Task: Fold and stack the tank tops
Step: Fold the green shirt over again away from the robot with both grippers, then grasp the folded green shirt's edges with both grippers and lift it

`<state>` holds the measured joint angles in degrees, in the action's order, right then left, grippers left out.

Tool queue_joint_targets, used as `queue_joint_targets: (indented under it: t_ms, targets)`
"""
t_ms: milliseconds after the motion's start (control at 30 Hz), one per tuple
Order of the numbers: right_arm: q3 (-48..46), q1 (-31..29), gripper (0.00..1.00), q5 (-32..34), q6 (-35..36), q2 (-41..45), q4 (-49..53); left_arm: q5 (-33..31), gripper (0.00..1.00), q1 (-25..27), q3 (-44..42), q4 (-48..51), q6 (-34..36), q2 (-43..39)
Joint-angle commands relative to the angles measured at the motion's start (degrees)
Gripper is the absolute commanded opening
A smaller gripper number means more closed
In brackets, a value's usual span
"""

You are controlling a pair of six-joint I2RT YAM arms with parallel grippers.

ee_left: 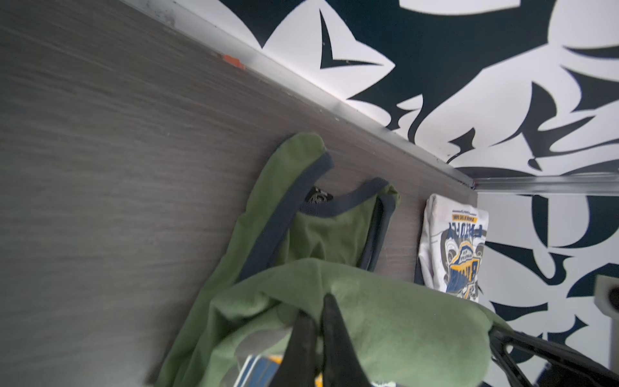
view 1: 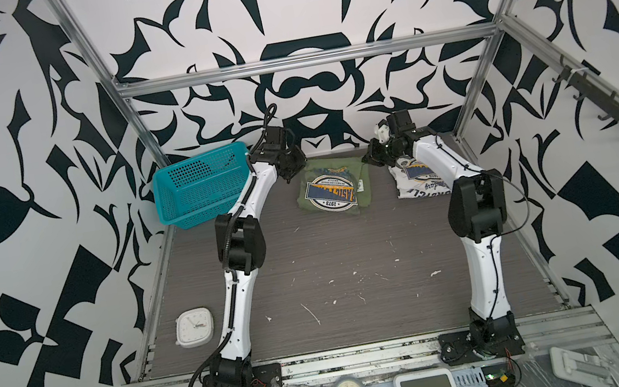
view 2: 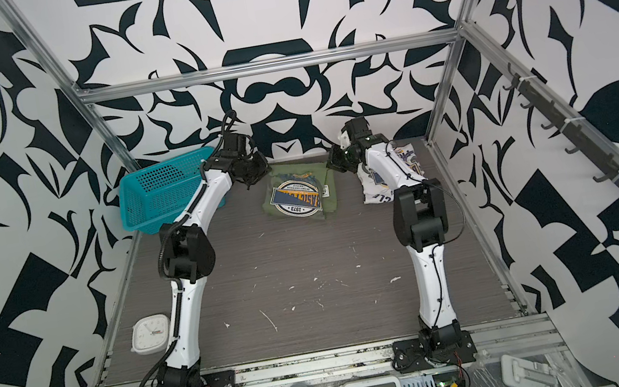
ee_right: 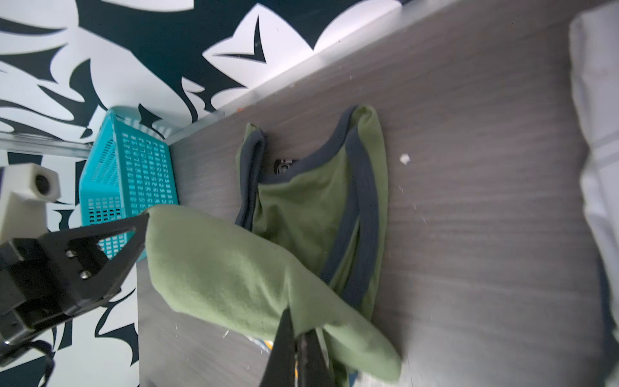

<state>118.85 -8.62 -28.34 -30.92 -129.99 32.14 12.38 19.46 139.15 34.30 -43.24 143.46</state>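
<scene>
Left gripper (ee_left: 316, 310) and right gripper (ee_right: 296, 323) each clench the raised edge of the olive green tank top (view 1: 334, 190), lying at the table's (view 1: 354, 271) twelve o'clock; folded white tank top (view 1: 410, 187) at its three o'clock.

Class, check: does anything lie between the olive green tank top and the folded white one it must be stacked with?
Nothing visible does. Only bare table separates the olive green tank top from the white tank top. The teal basket stands on the green top's other side, clear of that path.
</scene>
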Motion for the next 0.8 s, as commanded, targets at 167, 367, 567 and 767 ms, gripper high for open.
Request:
queue_joint_targets:
  t_ms: [167, 367, 567, 767]
  targets:
    - [14.9, 1.9, 0.43, 0.1, 0.1, -9.1, 3.0, 1.8, 0.66, -1.0, 14.7, -5.4, -1.2, 12.0]
    - [7.4, 2.0, 0.58, 3.3, 2.5, -2.9, 2.7, -3.9, 0.8, -1.8, 3.2, 0.2, 3.5, 2.6]
    - [-9.7, 0.8, 0.42, -0.8, -0.8, 3.2, -8.7, -4.0, 0.76, -1.1, -13.9, 0.8, 6.8, -5.9]
    - [-10.3, -1.3, 0.38, -2.2, -1.5, -0.1, -10.0, -2.9, 0.65, -0.2, -22.0, -1.7, 7.3, -7.9]
